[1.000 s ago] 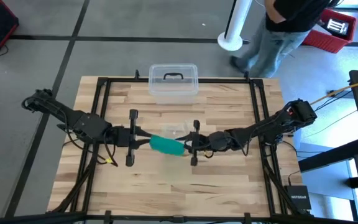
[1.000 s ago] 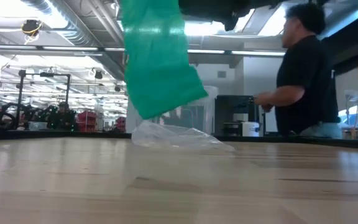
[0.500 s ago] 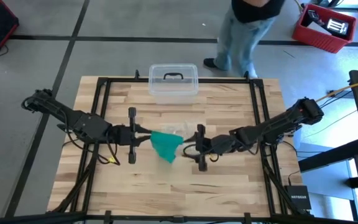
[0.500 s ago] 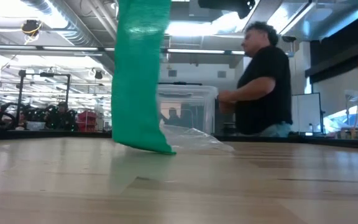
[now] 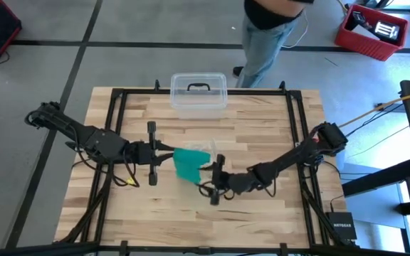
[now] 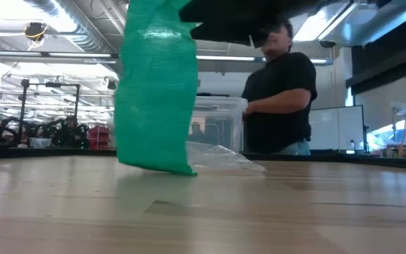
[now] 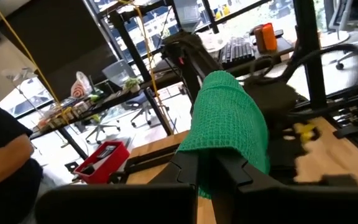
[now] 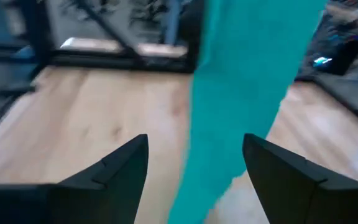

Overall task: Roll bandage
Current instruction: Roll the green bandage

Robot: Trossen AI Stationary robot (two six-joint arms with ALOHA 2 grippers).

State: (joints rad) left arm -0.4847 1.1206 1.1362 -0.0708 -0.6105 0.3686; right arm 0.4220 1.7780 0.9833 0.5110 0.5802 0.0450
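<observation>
Left gripper pinched on bandage, strip hanging below it, top end cut off in low view. Right gripper spread wide just beside the strip, not touching.

Your left gripper: fingers pinched on the green bandage, which rises above them. Beyond: wooden tabletop, red bin, black frame.

Around the hanging bandage, the tabletop toward the near edge lies bare and passable, while the far side is blocked by a crinkled clear wrapper just behind it and a clear lidded box farther back, with the left gripper and right gripper flanking it.
</observation>
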